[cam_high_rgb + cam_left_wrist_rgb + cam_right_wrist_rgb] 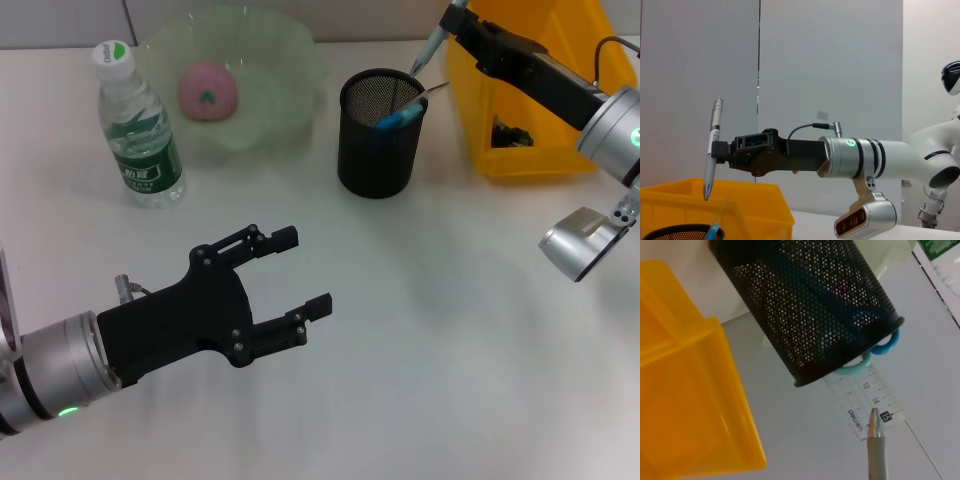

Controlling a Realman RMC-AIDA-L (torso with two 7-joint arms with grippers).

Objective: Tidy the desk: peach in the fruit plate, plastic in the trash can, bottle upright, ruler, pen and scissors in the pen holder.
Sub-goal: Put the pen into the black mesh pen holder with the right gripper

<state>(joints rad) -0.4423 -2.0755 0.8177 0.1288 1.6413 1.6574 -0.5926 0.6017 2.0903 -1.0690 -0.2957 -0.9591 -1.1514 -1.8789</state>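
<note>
Now I see my right tool pinching the silver ballpoint pen upright above the black mesh pen holder; my left tool hovers spread over the white desk.

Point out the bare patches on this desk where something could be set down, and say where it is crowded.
Bare desk lies nearer the robot than the pen holder, between the open left tool and the right arm's camera. A smaller patch separates bottle and holder. Crowded: the far edge, with fruit plate, holder and trash can.
</note>
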